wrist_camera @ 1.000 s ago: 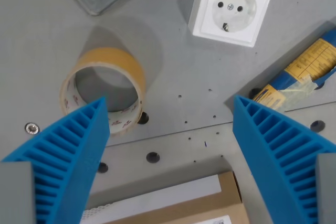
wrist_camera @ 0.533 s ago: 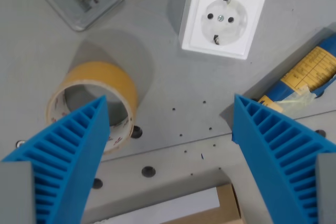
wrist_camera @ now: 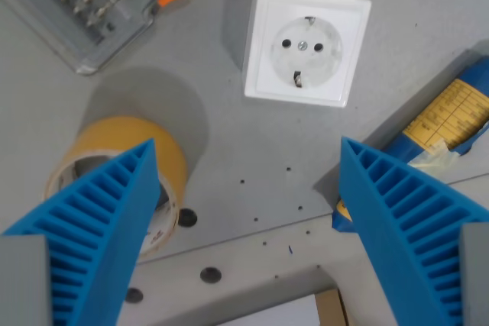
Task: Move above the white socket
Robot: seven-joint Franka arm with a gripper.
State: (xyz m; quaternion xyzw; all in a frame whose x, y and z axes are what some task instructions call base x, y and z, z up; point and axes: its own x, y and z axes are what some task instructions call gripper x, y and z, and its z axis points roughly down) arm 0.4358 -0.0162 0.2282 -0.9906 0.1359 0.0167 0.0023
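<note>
My gripper (wrist_camera: 248, 188) is spread wide and holds nothing, its two blue ribbed fingers (wrist_camera: 99, 227) framing the bottom corners of the wrist view. The white socket (wrist_camera: 306, 51) lies ahead of the gap, toward the top of the view and a shade to the wrist view's right of centre. Over the last second the whole scene has slid down and left in the picture, which I read as my camera advancing, not the things moving; the socket now sits lower and nearer the gap than before. So I judge I'm closing in but not yet over it. Behind my left-hand finger is a roll of tape (wrist_camera: 114, 166); beyond it, what looks like a clear bit case (wrist_camera: 84, 5); a blue-and-yellow package (wrist_camera: 451, 112) lies off the other finger.
</note>
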